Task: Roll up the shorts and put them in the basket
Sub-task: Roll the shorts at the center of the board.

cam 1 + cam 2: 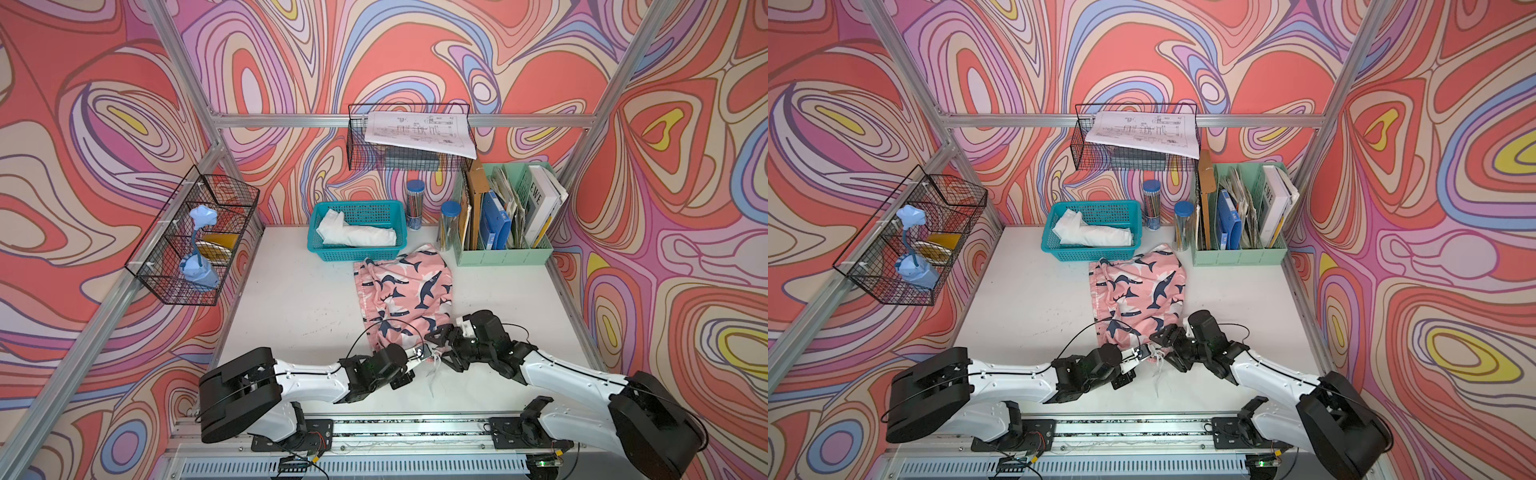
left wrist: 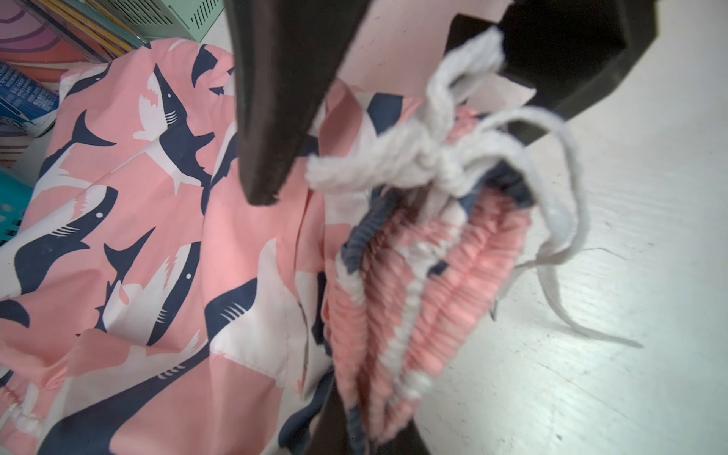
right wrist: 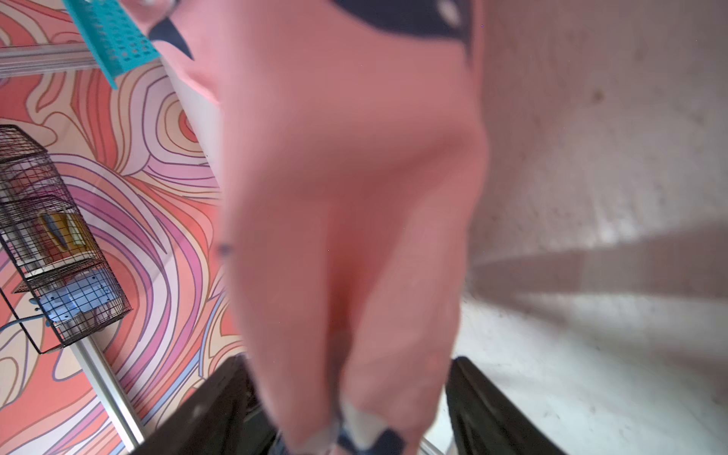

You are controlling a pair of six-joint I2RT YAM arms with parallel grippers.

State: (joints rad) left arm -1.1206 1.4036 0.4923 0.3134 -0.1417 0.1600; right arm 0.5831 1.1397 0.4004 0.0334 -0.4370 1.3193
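Clamping shorts [image 1: 403, 286] waistband, left pincer [image 1: 422, 354], right pincer [image 1: 442, 347] spread, table [image 1: 299, 307] alongside

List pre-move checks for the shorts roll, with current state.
1. Left gripper shut on the waistband of the shorts: ok.
2. Right gripper open, fabric lying unclamped between its jaws: ok.
3. Drawstring clear of both grippers: not ok, it hangs loose right beside them.
4. Shorts lying flat: not ok, rumpled.
5. Far edge clear of the teal basket and green organizer: cannot tell, very close.
6. Roll started: not ok, waistband only bunched.
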